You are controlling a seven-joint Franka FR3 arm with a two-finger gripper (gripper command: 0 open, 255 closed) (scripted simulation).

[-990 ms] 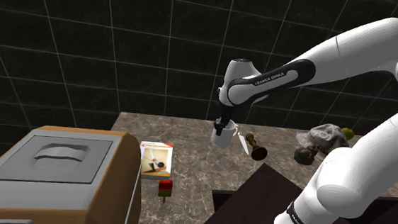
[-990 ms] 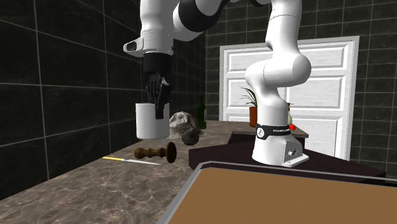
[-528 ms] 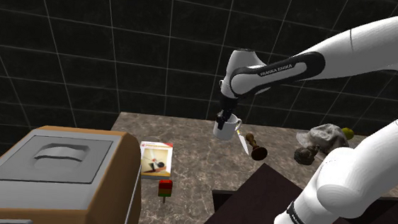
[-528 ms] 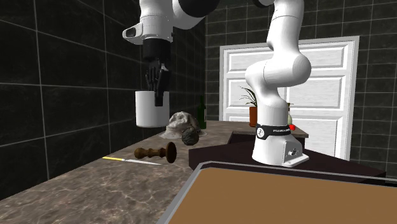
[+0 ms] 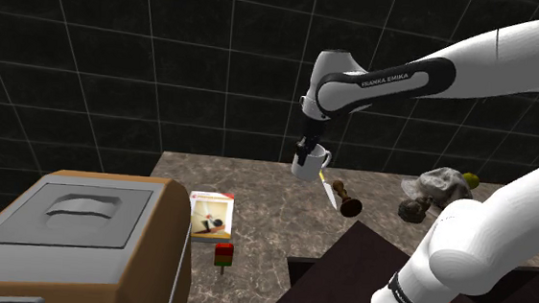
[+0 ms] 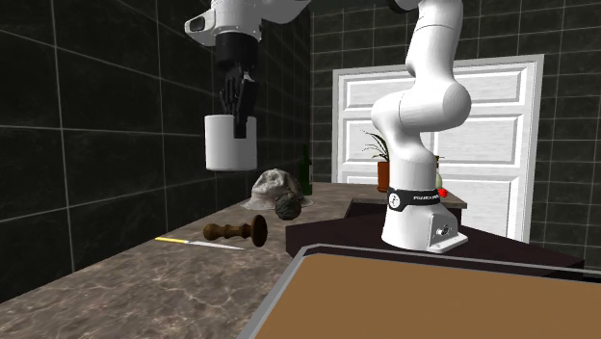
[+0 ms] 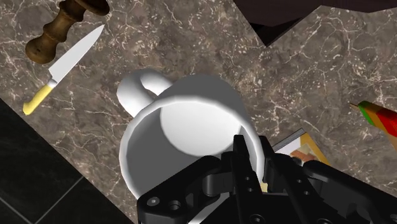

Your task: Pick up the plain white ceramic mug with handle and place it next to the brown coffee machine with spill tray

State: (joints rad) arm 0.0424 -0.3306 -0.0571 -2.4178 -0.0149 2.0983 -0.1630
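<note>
The plain white mug (image 5: pixel 307 163) hangs in the air well above the marble counter, held by its rim in my black gripper (image 5: pixel 305 150). In the second exterior view the mug (image 6: pixel 231 143) hangs below the gripper (image 6: pixel 236 114), whose fingers pinch the mug's wall. The wrist view looks down into the mug (image 7: pixel 184 133), its handle pointing away from the gripper (image 7: pixel 254 167) that is shut on the rim. The brown coffee machine (image 5: pixel 80 235) stands at the shoulder view's lower left, far from the mug.
On the counter (image 5: pixel 264 208) lie a yellow-handled knife (image 7: pixel 58 71), a brown wooden stamp-like piece (image 5: pixel 350 203), a small picture box (image 5: pixel 212 213) and a red-green object (image 5: pixel 223 256). Grey rocks (image 5: pixel 434 189) sit beside my stand (image 5: pixel 346 275). Dark tiled wall runs behind.
The arm has lifted the mug higher above the counter and moved it slightly toward the shoulder view's right. The grip on the mug's rim is unchanged.
</note>
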